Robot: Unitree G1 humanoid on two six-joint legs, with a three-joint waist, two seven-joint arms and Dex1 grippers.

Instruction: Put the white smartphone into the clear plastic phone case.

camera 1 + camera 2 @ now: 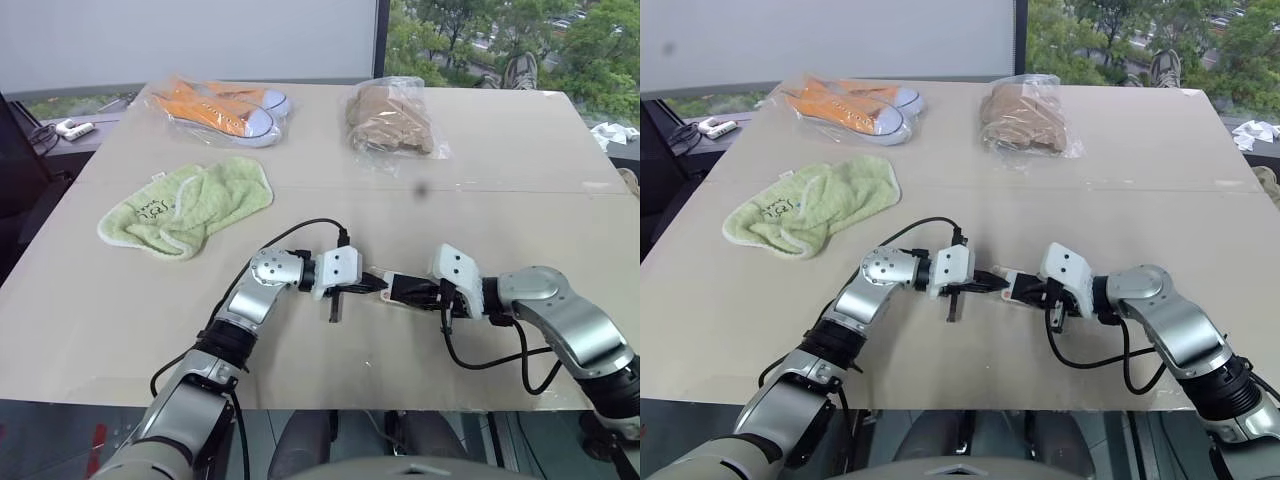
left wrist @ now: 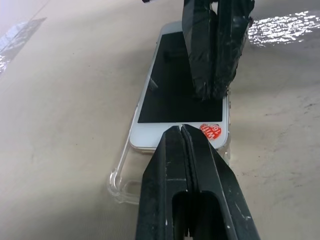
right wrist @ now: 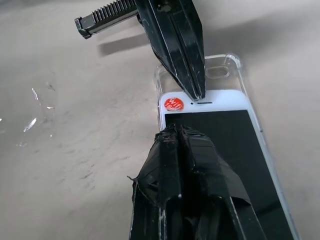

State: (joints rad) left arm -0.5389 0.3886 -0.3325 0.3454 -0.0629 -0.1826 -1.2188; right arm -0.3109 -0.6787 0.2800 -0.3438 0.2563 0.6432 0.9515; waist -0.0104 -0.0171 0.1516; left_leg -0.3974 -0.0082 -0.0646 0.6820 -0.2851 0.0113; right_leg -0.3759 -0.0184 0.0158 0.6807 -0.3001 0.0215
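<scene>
The white smartphone [image 2: 167,95] lies screen up on the table, with a red round sticker on its white bezel. It rests on the clear plastic phone case [image 2: 120,186], whose end with the camera cut-out [image 3: 220,70] sticks out past the phone's stickered end. My left gripper [image 2: 183,131] is shut, its tip against that end of the phone. My right gripper [image 3: 176,131], fingers wrapped in black tape, is shut with its tips down on the black screen. The two grippers [image 1: 375,284] [image 1: 408,291] meet tip to tip over the phone near the table's front.
Orange sneakers in a clear bag [image 1: 220,108] and a brown cloth in a clear bag [image 1: 392,122] lie at the back. A green towel [image 1: 190,205] lies at the left. The table's front edge [image 1: 300,405] is close behind the arms.
</scene>
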